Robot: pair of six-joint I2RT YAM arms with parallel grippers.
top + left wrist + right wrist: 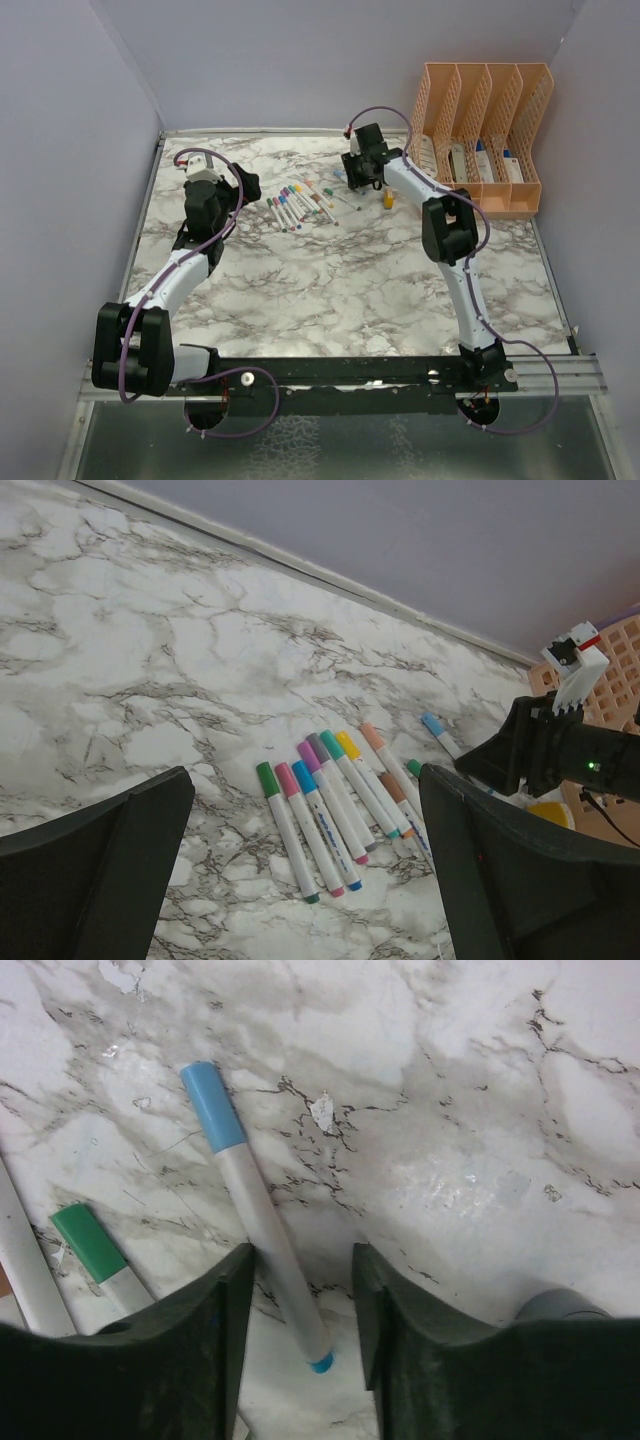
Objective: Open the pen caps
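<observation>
Several white marker pens with coloured pen caps [300, 203] lie in a row at the table's back middle. My left gripper [220, 200] hovers to their left, wide open and holding nothing; in its wrist view the gripper [305, 780] frames the row, with a green cap [266, 778], a pink cap [286, 778] and a yellow cap [347, 744] among them. My right gripper [362, 180] is low over a separate pen [255, 1210] with a blue cap [212, 1106]. The gripper [302, 1260] straddles that pen's tail, its jaws narrowed but with a gap on the right side. A green-capped pen [88, 1242] lies beside it.
A peach file organizer [480, 130] holding a few items stands at the back right. A small yellow object [388, 199] sits just right of my right gripper. Purple walls close in the left, back and right sides of the marble table [330, 290].
</observation>
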